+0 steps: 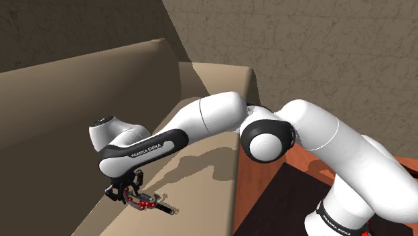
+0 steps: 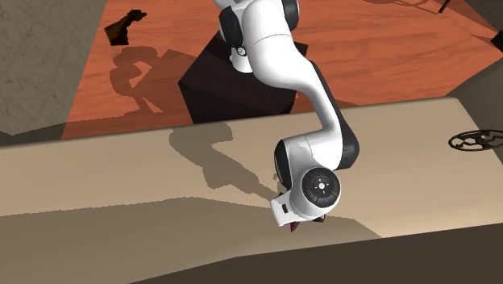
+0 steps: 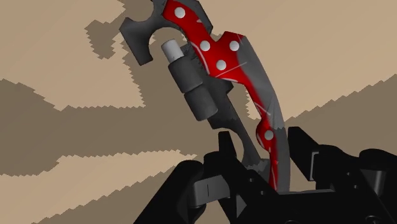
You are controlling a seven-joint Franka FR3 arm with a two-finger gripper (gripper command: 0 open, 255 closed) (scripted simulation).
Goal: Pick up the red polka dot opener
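Shoulder view: all-black two-finger gripper (image 1: 131,190) low over tan sofa seat (image 1: 201,167), at view's lower left. Red white-dotted grey-metal opener (image 1: 145,201) just beneath it.
Second exterior view: red tip of opener (image 2: 292,228) shows under white arm (image 2: 310,187).
Wrist view: fingers (image 3: 226,149) drawn narrow, clasping opener (image 3: 219,54) by handle; head points away from gripper.

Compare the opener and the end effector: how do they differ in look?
Colour: the opener is red with white dots and grey parts; the end effector is all black. Shape: the opener is slim and curved; the end effector is blocky. Shared: both sit low over the beige seat, the end effector clasping the opener.
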